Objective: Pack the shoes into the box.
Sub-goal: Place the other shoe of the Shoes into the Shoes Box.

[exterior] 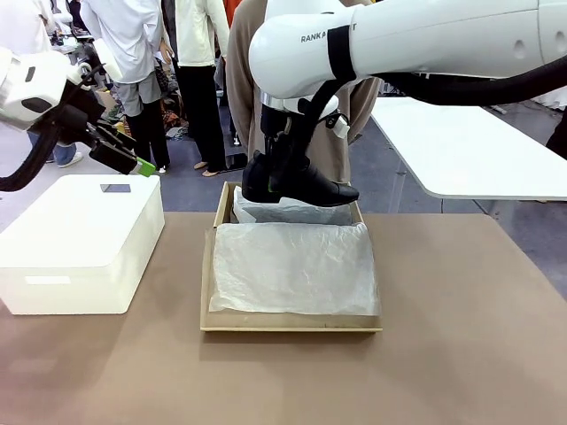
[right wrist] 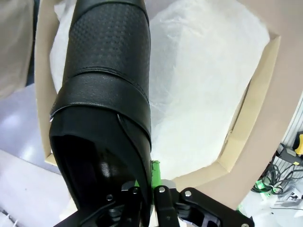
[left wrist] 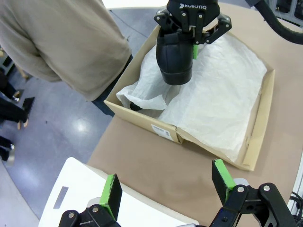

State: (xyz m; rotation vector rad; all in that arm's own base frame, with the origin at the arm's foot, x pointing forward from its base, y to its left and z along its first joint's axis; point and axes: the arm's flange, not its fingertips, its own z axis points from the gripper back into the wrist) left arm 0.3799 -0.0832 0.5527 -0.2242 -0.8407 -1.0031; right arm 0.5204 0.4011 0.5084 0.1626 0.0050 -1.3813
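My right gripper is shut on the side wall of one glossy black shoe and holds it just above the back part of the tan cardboard box. In the right wrist view the shoe hangs toe-away over white tissue paper, with a green pad against its wall. From the left wrist view, the shoe is heel-first over the box. A small dark patch peeks from under the tissue; I cannot tell what it is. My left gripper is open, raised above the white box.
A white rectangular box stands on the brown table left of the cardboard box. A person in a beige top stands close behind the box's far edge. A white table is at the back right.
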